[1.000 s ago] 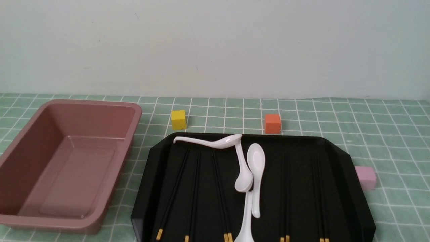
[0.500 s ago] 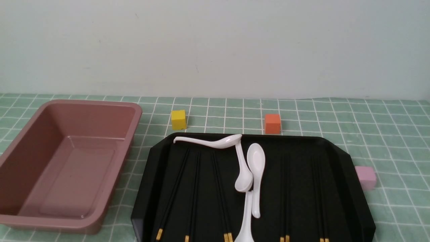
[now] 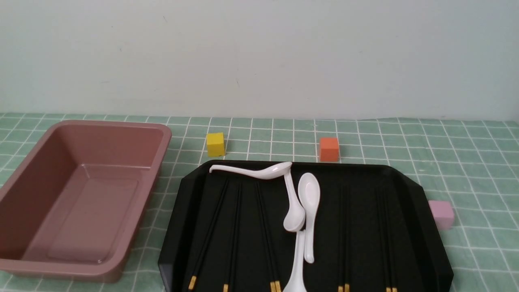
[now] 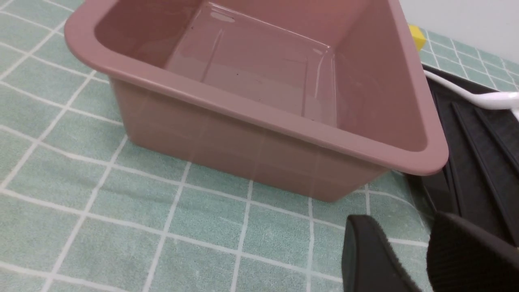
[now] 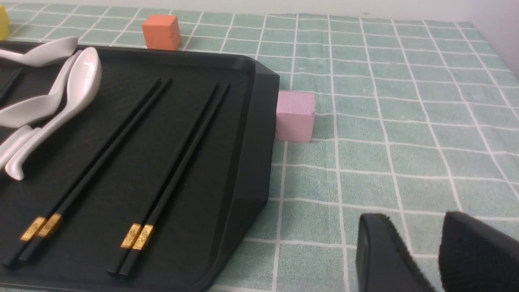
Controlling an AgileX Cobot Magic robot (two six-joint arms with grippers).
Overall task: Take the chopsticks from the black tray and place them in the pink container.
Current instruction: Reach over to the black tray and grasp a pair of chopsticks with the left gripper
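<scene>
Chopsticks [image 5: 98, 158], thin, black and gold-ended, lie lengthwise on the glossy black tray [image 5: 259, 134].

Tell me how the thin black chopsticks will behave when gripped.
The thin black gold-tipped chopsticks look stiff, probably lifting without bending. Lying flat in close pairs on the glossy black tray, they may slide when nudged, and a pinch may catch two.

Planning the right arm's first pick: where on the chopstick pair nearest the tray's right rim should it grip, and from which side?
Grip that pair at mid-length, coming straight down, fingers closing across its width. It lies flat, both sticks touching, with bare tray floor on either side and the spoons well away. The gold ends lie close to the rim, probably a tighter spot.
</scene>
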